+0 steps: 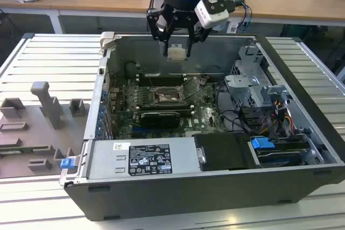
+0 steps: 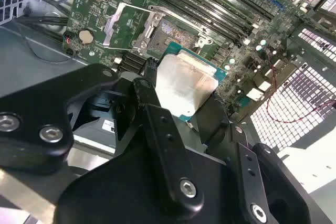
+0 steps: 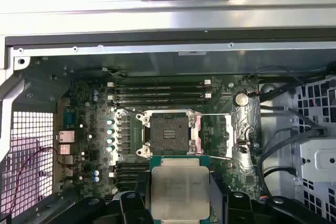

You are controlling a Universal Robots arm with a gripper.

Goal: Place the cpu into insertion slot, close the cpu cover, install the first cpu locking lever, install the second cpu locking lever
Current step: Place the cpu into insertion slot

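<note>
**Gripper (image 1: 178,50) holds the cpu over the open case**

The gripper hangs above the opened computer case (image 1: 188,200). Its black fingers (image 2: 150,74) are spread wide against opposite edges of the cpu (image 3: 180,190). The chip lies flat between them, its silvery-grey top (ringed by a thin green border) turned up toward the wrist cameras. In the exterior view it is well above the green board (image 3: 84,114), touching nothing but the fingers. Below it, in both wrist views, the insertion slot (image 3: 169,134) lies bare, a dark centre inside a silver rim. Just beside the slot, on the exterior view's right of it, the cpu cover (image 1: 190,86) stands swung up on its hinge. Beyond the slot run the long black memory slots (image 3: 160,92), and behind them is the case's grey inner wall.
</note>
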